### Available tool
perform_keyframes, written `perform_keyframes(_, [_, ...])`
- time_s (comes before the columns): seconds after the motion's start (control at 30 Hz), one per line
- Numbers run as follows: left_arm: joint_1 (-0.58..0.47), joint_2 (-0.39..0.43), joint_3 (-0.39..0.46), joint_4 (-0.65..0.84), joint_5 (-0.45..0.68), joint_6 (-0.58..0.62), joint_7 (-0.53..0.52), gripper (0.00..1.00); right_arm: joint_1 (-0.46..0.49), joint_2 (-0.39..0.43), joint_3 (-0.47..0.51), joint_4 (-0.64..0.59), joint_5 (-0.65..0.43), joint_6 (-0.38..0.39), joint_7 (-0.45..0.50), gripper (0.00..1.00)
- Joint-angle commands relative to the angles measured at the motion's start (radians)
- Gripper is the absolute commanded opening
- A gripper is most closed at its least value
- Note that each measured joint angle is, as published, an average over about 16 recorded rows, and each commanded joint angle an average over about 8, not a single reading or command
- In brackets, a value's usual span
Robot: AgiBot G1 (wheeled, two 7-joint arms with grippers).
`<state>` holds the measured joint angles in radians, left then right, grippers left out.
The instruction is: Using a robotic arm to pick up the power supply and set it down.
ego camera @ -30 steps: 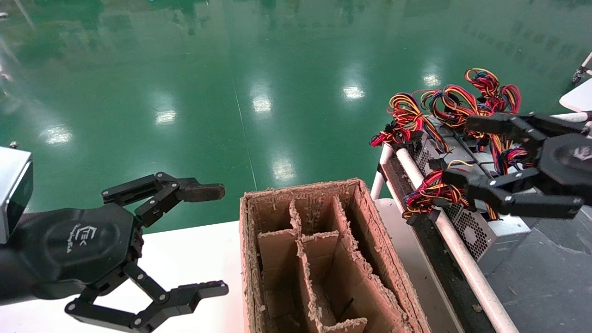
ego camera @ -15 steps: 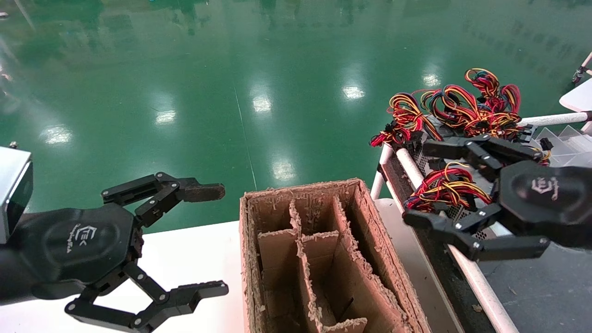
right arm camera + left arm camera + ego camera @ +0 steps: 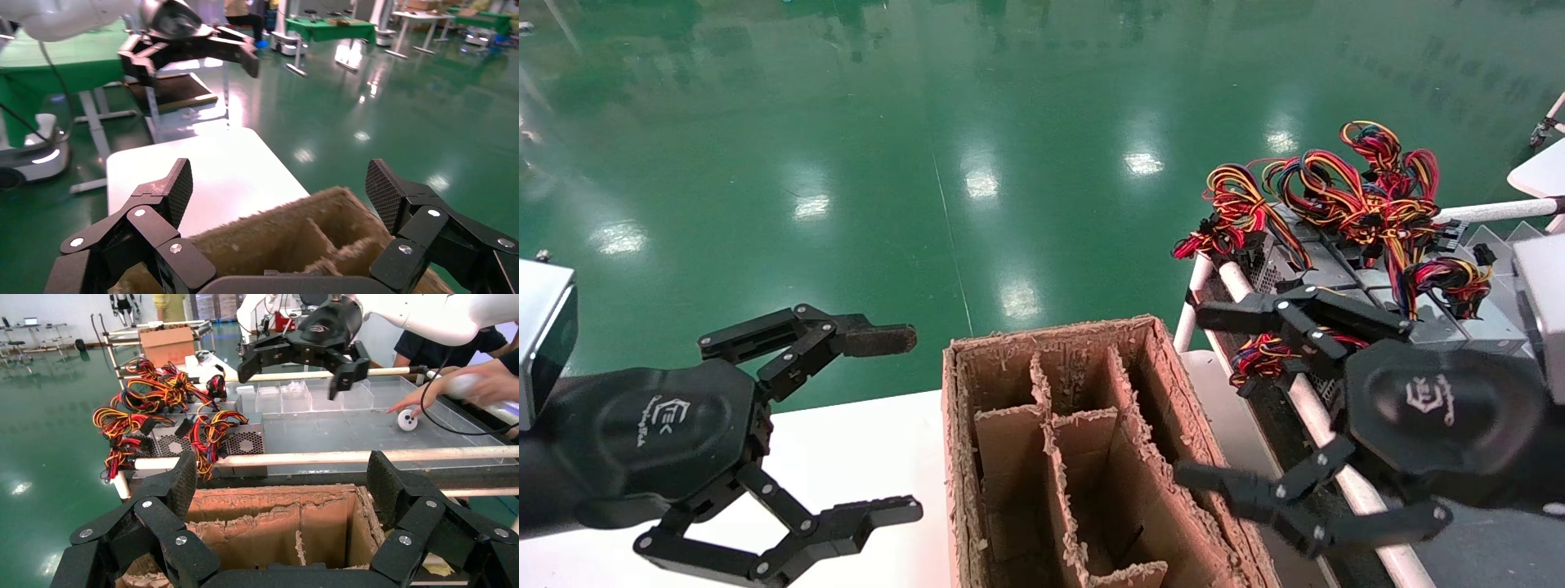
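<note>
Several silver-grey power supplies [image 3: 1344, 273] lie on a rack at the right, under tangled red, yellow and black wires [image 3: 1344, 192]. Their perforated faces and fan grilles [image 3: 245, 441] show in the left wrist view. My right gripper [image 3: 1193, 394], on the white robotic arm [image 3: 428, 318], hangs open and empty between the rack and the right wall of the cardboard box [image 3: 952, 457]. It is apart from the power supplies. Its wrist view looks across the box [image 3: 294, 239] between the open fingers [image 3: 177, 184]. My left gripper [image 3: 907, 425] is open and empty, left of the box.
The worn cardboard box has inner dividers [image 3: 1050, 425] and stands on a white table [image 3: 846, 457]. A white pipe rail [image 3: 1254, 302] edges the rack. Clear plastic bins [image 3: 294, 398] sit behind the supplies. A person's hand [image 3: 422, 398] reaches near a small white round object [image 3: 407, 419].
My right gripper has moved from above the power supplies leftward to the box's right edge, staying open and empty. The left arm has not moved.
</note>
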<state>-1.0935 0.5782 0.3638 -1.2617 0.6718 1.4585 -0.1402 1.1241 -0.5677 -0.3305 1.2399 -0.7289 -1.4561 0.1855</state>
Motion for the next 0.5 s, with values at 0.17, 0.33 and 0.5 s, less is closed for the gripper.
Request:
perform_keyframes(0.17, [0.0,0.0,0.0,0.0,0.0,0.0,0.0,1.0,-0.034,-0.03,0.035,0.03,-0.001,-0.027,0.001,1.0])
perform_keyframes(0.33, [0.0,0.0,0.0,0.0,0.0,0.0,0.0,1.0,-0.053,-0.047,0.055,0.047,-0.001,-0.042,0.002,1.0])
perform_keyframes(0.5, [0.0,0.0,0.0,0.0,0.0,0.0,0.0,1.0,-0.06,-0.052,0.062,0.053,-0.001,-0.047,0.002,1.0])
